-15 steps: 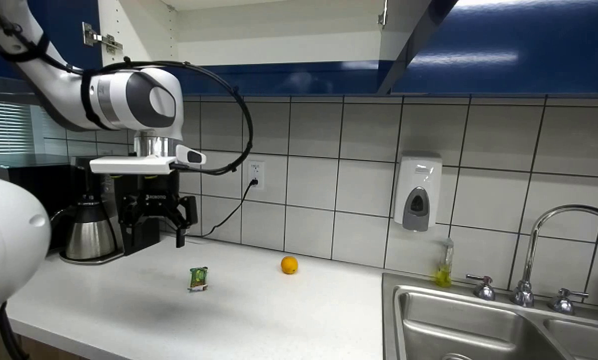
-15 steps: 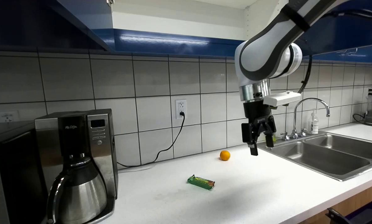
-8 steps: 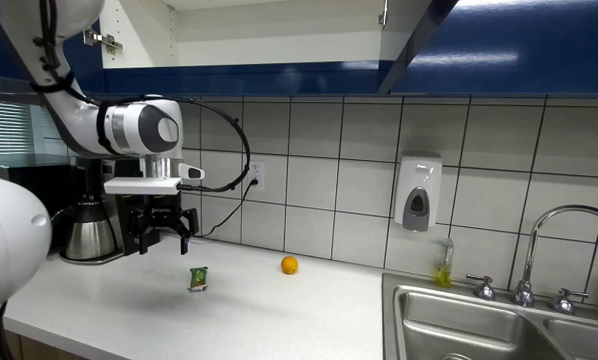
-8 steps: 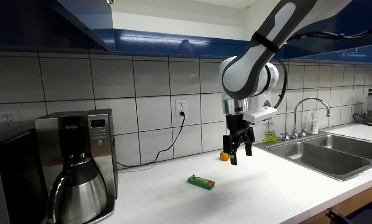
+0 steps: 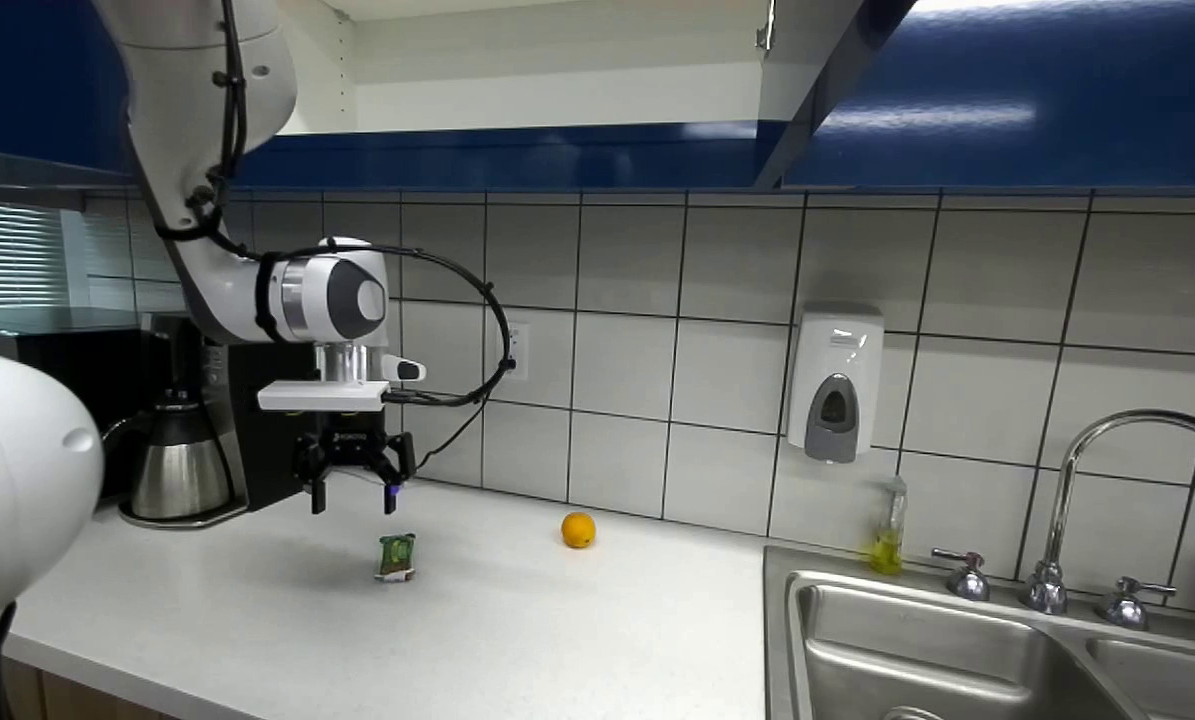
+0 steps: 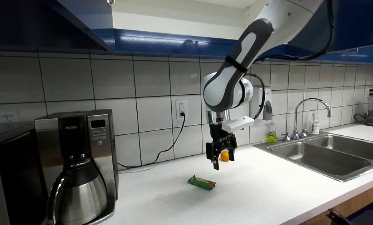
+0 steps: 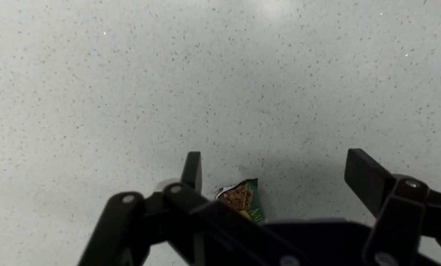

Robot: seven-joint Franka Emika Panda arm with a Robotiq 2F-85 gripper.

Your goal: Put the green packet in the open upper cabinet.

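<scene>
"Steel on the left: the coffee pot [image 5: 179, 480]. Next comes the gripper [image 5: 354, 500], hanging above the counter [image 5: 517, 640]."

"Has it got hold of anything?"

"Nothing. The fingers [image 5: 318, 497] stand wide apart. Lower down, near them, the green packet [image 5: 396, 560] lies on the counter, untouched."

"How would you go for it?"

"Centre first. In the wrist view it sits nearer one finger than the other, mostly hidden behind the gripper. I'd shift until it's midway, then come straight down; they look lined up to pinch its narrow width."

"Hard squeeze?"

"No, gently, near the middle. Caught by an end, it could twist and slip out."

"And the orange [image 5: 578, 530] farther right?"

"Well apart from the packet. I'd save some care for later: the open cabinet [image 5: 657, 155] overhead has a bottom edge to clear."
</scene>
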